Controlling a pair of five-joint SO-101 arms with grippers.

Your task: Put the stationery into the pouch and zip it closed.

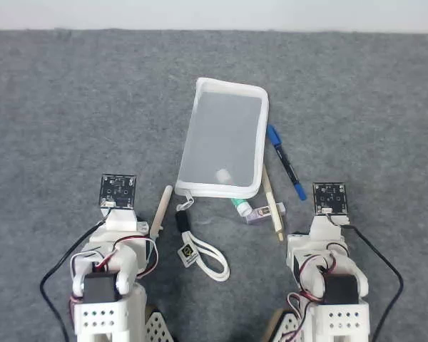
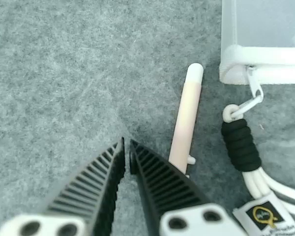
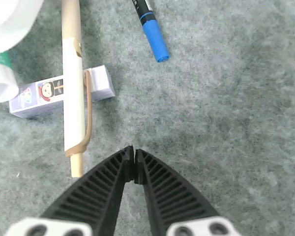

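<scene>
surface: grey carpet-like mat (image 1: 71, 107) covering the table, with a pale wall strip (image 1: 214, 14) along its far edge.

container: translucent white mesh pouch (image 1: 225, 142) lying flat mid-table. one small white item (image 1: 223, 175) shows through the mesh near the pouch's near edge; can't tell what it is. the zipper pull (image 2: 254, 91) is at the pouch's near corner on the left-arm side. can't tell if the zip is open. a wrist strap hangs off the pull: black wrapped section (image 2: 241, 142), then a white cord loop (image 1: 210, 260) with a tag (image 1: 188, 254), trailing away from the pouch toward the arms.

stationery, all outside the pouch:
- pale pink pen (image 1: 160, 211) just off the pull corner, left-arm side
- blue marker (image 1: 285, 162) beside the pouch's long edge, right-arm side
- beige clip pen (image 1: 272, 203) just off the near corner, right-arm side, lying across a small purple printed box (image 1: 265, 213)
- green-and-white tube (image 1: 240, 206) touching the pouch's near edge, next to the box

left gripper (image 2: 127, 147): clenched on nothing, over bare mat beside the pink pen.
right gripper (image 3: 134, 155): clenched on nothing, over bare mat by the beige pen's tail end.
</scene>
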